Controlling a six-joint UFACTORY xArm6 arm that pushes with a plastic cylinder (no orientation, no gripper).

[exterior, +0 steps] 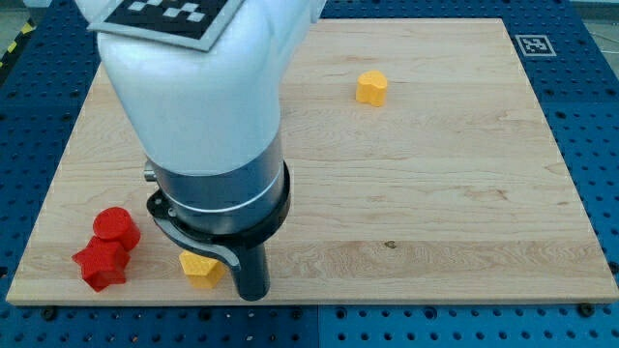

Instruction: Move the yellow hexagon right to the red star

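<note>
A yellow heart-like block [370, 88] lies near the view's top, right of centre. A second yellow block [201, 270] lies near the view's bottom edge, partly hidden by the arm, so its shape is unclear. A red star-like block [101, 265] sits at the bottom left. A red round block [116, 225] touches it just above. My tip [253, 296] rests at the board's bottom edge, just right of the lower yellow block and close to it. It is far from the upper yellow block.
The arm's large white and dark body [208, 126] covers the left-centre of the wooden board [435, 193]. A blue perforated table [595, 116] surrounds the board. A marker tag [533, 43] sits at the board's top right corner.
</note>
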